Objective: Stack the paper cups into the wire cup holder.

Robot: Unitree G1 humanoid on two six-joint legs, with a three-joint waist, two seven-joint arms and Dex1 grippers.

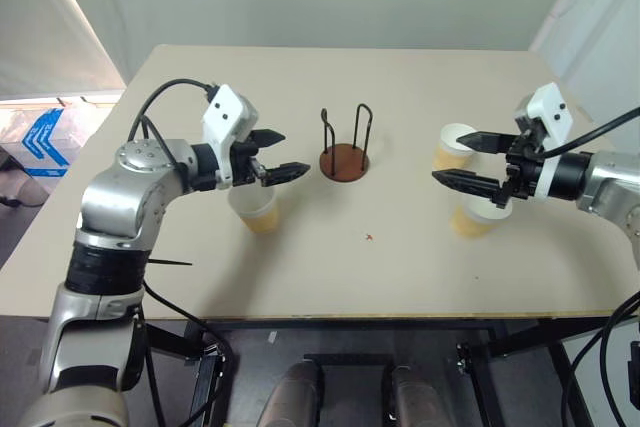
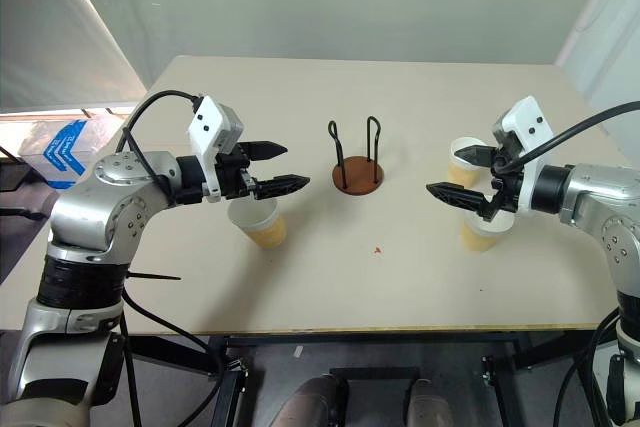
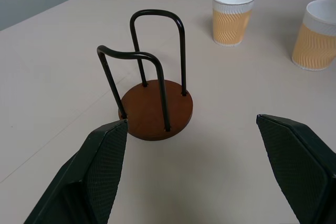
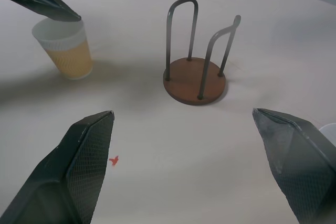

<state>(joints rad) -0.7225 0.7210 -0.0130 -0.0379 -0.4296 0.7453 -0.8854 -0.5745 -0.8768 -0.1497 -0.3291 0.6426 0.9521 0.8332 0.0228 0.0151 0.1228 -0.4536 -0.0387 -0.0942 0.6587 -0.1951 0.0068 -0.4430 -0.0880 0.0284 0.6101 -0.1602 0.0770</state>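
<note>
We are hovering our left tool with its fingers spread wide and empty, just above one paper cup on the desk. Our right tool is gaping wide too, gripping nothing, over two more paper cups. Between both tools the wire cup holder is standing empty, upright. We are judging these cups light, thin-walled and easily crushed, so a gentle pinch across the wall below the rim looks wisest. We are reading no lettering anywhere, just a wavy pattern.
</note>
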